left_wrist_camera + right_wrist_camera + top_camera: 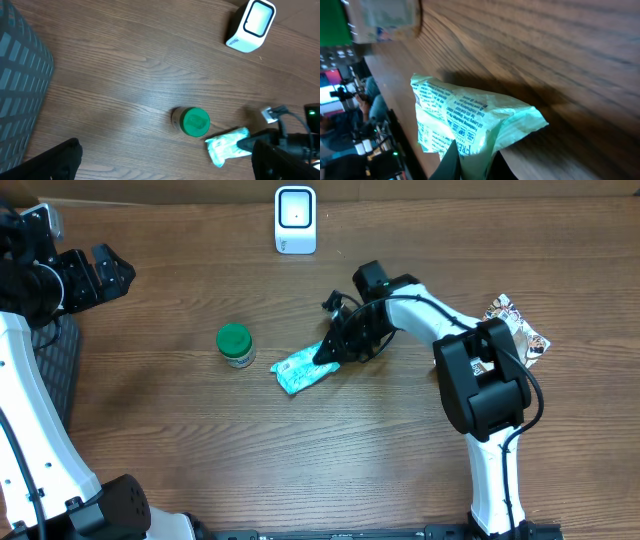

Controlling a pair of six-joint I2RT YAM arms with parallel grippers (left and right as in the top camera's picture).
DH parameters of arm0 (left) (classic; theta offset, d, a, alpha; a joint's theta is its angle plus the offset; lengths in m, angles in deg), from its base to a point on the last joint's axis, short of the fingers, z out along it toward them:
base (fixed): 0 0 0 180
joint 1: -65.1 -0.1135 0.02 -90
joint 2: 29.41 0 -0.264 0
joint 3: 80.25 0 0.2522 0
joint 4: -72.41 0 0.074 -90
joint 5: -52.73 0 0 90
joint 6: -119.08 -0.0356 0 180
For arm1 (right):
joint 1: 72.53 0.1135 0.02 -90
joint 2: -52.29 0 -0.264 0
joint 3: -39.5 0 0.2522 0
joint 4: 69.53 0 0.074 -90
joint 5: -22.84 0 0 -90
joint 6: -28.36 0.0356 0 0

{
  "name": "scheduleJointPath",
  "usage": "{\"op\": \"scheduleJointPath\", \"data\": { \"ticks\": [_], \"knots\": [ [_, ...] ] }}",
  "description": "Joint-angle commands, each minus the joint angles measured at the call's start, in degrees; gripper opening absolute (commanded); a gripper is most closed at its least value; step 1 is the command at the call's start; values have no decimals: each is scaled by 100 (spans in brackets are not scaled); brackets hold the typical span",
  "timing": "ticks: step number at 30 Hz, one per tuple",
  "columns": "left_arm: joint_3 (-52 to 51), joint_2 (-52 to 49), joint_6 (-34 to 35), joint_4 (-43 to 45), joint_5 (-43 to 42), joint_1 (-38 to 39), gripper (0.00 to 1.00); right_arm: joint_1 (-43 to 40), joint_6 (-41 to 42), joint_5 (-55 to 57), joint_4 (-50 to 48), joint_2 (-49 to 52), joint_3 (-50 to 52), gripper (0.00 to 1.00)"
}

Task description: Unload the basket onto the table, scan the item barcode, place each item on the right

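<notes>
I see the right hand [323, 356] low over the middle of the bench [180, 440], and it is clenched on the near edge of the pale green packet [300, 370]. In the right wrist view the two dark fingers [449, 162] stand at the bottom of the picture with a thin fold of the packet pinched between them. The rest of the packet spreads away from the fingers, crumpled, with small printed text on its face. It seems to lie on the wood with a shadow under it, but I cannot tell if any part is lifted.

The white scanner [295, 220] stands upright at the far edge of the bench, well apart from the packet, and its window faces up. A jar with a green lid [235, 344] stands just beside the packet, on its left in the overhead view, and does not touch it.

The left hand [95, 275] is at the far left side, above the bench, with its fingers spread wide and nothing between them. Below it stands a dark slotted basket [55, 355]. A second, patterned packet [520, 325] lies at the right, partly behind the right arm.
</notes>
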Motion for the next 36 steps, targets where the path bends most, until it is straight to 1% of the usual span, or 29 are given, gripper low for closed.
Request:
{"op": "scheduleJointPath", "data": {
  "ticks": [1,7,11,15,19,21,24,27,28,30,32,34,36],
  "knots": [
    [83,39,-109,7,-46,37,100,-118,-48,-341,61,-874,-291,4],
    [83,39,-107,7,-44,37,100,-162,7,-240,15,-2240,-291,4],
    [83,39,-109,7,-44,37,100,-162,376,221,-59,-3097,-291,4],
    [83,39,-109,7,-46,37,99,-160,632,522,-74,-3611,-291,4],
    [83,39,-107,7,-44,37,100,-118,765,957,-127,-3759,-291,4],
    [83,39,-109,7,-46,37,100,11,745,1475,-264,-3722,-284,4],
    [83,39,-109,7,-46,37,99,363,750,3091,-643,-3611,-219,4],
    [83,39,-109,7,-44,37,100,782,741,4784,-1416,-3320,-122,4],
    [83,39,-109,7,-44,37,100,1021,367,5661,-2000,-3014,-120,4],
    [83,39,-109,7,-44,37,100,1202,-474,6389,-2660,-2684,-120,4],
    [83,39,-109,7,-46,37,100,1316,-1432,7219,-3534,-2302,-120,4],
    [83,39,-109,7,-44,37,100,1338,-2444,7783,-4583,-1902,-120,4],
    [83,39,-109,7,-44,37,100,1335,-3324,7908,-5606,-1499,-120,4]
  ]
}}
